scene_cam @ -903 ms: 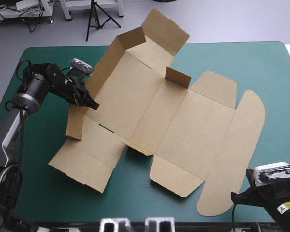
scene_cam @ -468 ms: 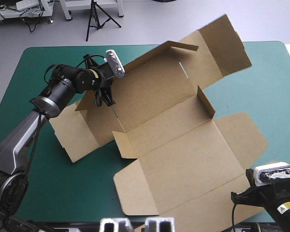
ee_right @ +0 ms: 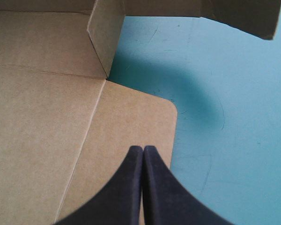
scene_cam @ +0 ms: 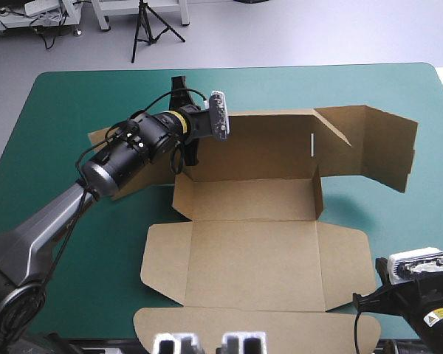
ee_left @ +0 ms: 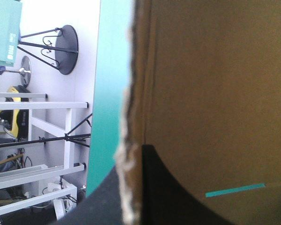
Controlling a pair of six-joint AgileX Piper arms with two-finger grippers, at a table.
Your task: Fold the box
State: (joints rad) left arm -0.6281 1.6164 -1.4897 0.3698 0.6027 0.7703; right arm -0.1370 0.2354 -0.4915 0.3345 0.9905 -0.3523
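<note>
The brown box (scene_cam: 251,251) lies as a cut sheet across the table's middle, long sides along the front edge. Its rear panel (scene_cam: 266,144) stands raised as a wall, with a side flap (scene_cam: 384,147) bent forward at the right end. My left gripper (scene_cam: 183,156) is shut on that wall's left end. In the left wrist view the torn board edge (ee_left: 131,93) runs between the black fingers (ee_left: 159,187). My right gripper (ee_right: 143,149) is shut and holds nothing, hovering over a rounded flap (ee_right: 131,126) at the box's front right corner.
A short tab (scene_cam: 318,188) stands upright at the right end of the base panel. The front flap (scene_cam: 244,328) reaches the table's near edge. Bare teal-green cover (scene_cam: 66,243) shows at the front left and beyond the right flap (ee_right: 225,117).
My left gripper has swung right and toward the far side with the board in it. The sheet has turned square to the table and its rear panel now stands up. The right arm has not moved.
</note>
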